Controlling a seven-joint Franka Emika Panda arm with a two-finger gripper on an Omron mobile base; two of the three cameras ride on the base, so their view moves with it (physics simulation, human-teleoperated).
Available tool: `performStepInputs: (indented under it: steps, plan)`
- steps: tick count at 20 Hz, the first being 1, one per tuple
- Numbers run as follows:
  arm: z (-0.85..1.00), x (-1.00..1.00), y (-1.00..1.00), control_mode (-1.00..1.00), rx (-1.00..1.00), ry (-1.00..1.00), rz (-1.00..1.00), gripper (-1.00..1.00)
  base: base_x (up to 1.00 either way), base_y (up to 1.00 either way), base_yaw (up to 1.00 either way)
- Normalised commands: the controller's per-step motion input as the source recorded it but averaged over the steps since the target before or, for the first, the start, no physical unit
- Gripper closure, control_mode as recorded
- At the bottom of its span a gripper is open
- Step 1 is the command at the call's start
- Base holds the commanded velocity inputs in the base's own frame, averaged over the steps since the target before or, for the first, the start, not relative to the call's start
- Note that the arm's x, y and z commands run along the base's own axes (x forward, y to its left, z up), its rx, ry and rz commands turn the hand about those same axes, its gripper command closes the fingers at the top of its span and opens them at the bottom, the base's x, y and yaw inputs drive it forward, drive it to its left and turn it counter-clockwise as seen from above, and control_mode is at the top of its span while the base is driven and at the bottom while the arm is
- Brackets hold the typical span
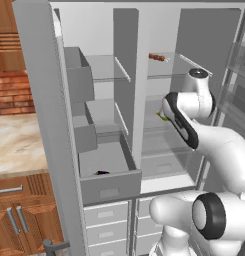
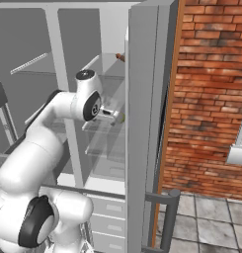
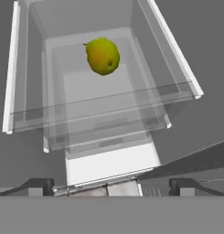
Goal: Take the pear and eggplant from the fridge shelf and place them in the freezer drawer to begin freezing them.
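The pear (image 3: 103,55) is yellow-green and lies on a glass fridge shelf (image 3: 131,98), ahead of my gripper (image 3: 111,186) and apart from it. My fingertips (image 3: 38,185) stand wide apart with nothing between them, so the gripper is open. From the side the gripper (image 2: 114,114) is just short of the pear (image 2: 122,117). A sliver of the pear (image 1: 161,115) peeks out behind my wrist. The eggplant (image 1: 101,173), small and dark, lies inside the freezer drawer (image 1: 110,189), which is pulled out at the lower left of the fridge.
A reddish-brown skewer (image 1: 156,57) rests on the top shelf. Grey door bins (image 1: 79,75) hang on the left door. Pale lower drawers (image 1: 106,215) sit below. The right fridge door (image 2: 144,123) stands close beside my arm, with a brick wall (image 2: 211,89) behind it.
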Motion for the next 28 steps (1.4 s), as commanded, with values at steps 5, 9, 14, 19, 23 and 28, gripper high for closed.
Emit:
performStepInputs:
  steps: [5,9,14,19,23,28]
  plan:
    - [-0.23,0.38,-0.08,-1.0,0.0,0.01,0.0,-1.0,0.0,0.0,0.0]
    - [-0.31,0.48,-0.04,-1.0,0.0,0.03,0.0,-1.0,0.0,0.0,0.0]
    - [-0.3,0.46,-0.02,-1.0,0.0,0.0,0.0,-1.0,0.0,0.0,0.0]
    - [-0.17,0.5,-0.09,-1.0,0.0,0.0,0.0,-1.0,0.0,0.0,0.0]
    - [-0.08,0.39,-0.16,-1.0,0.0,0.0,0.0,-1.0,0.0,0.0,0.0]
    - [-0.08,0.35,-0.11,-1.0,0.0,0.0,0.0,-1.0,0.0,0.0,0.0]
